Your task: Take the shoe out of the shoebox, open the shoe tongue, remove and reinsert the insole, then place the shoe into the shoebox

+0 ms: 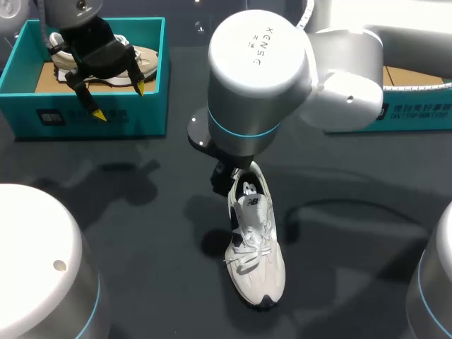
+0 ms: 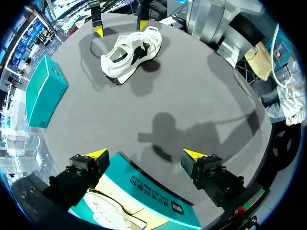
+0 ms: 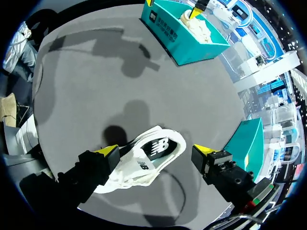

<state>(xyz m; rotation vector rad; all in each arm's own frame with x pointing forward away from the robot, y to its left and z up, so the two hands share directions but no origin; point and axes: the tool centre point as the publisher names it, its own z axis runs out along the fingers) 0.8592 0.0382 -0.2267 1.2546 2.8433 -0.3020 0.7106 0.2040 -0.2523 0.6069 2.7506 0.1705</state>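
Sneaker of white mesh with white laces [image 1: 254,247] lies on the dark grey tabletop [image 1: 141,212] in the lower middle of the head frame, toe toward the bottom edge, outside any box. The right gripper [image 3: 156,150] hangs over its heel end, fingers spread wide to either side of the collar and gripping nothing. In the upper left, the left gripper [image 1: 119,100] hovers above the open teal cardboard shoebox [image 1: 141,113], fingers equally wide apart and empty. A beige-and-white shoe [image 1: 145,56] lies inside that box. A second teal box [image 1: 417,113] sits at the upper right.
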